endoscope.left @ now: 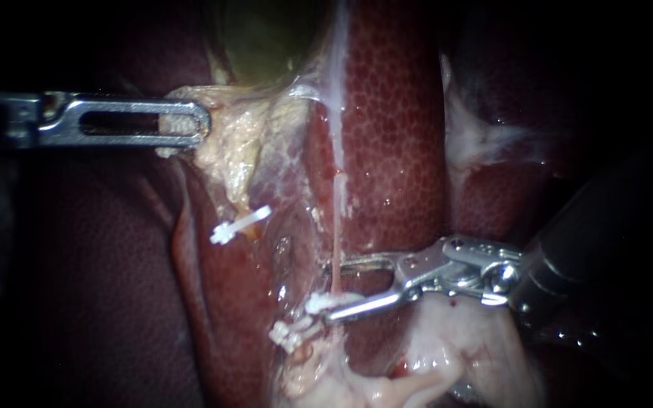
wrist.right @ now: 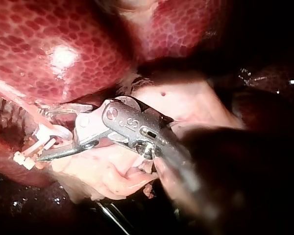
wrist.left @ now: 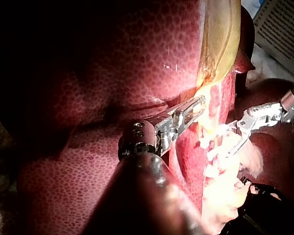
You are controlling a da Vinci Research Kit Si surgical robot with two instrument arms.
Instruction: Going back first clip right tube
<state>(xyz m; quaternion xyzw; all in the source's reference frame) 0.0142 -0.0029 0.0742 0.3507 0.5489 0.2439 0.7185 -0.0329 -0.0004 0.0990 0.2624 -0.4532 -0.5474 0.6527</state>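
Note:
My right instrument [endoscope.left: 336,289] comes in from the right, its jaws open on either side of the thin pink right tube [endoscope.left: 336,227]. A white clip [endoscope.left: 325,302] sits on that tube beside the lower jaw. A second white clip [endoscope.left: 290,332] lies lower left, and another clip [endoscope.left: 240,225] sits on the left tube. My left instrument [endoscope.left: 196,121] is shut on pale gallbladder tissue [endoscope.left: 224,143] and holds it up. In the right wrist view the open jaws [wrist.right: 44,134] straddle the white clips [wrist.right: 36,145]. The left wrist view shows the left instrument [wrist.left: 198,105] on tissue, with the right instrument [wrist.left: 223,139] ahead.
Mottled red liver [endoscope.left: 394,121] runs behind the tube and fills the left [endoscope.left: 100,287]. The greenish gallbladder [endoscope.left: 266,38] sits at the top. Pale fatty tissue [endoscope.left: 447,355] lies under the right instrument's shaft. A white grille [wrist.left: 284,29] shows beyond the liver.

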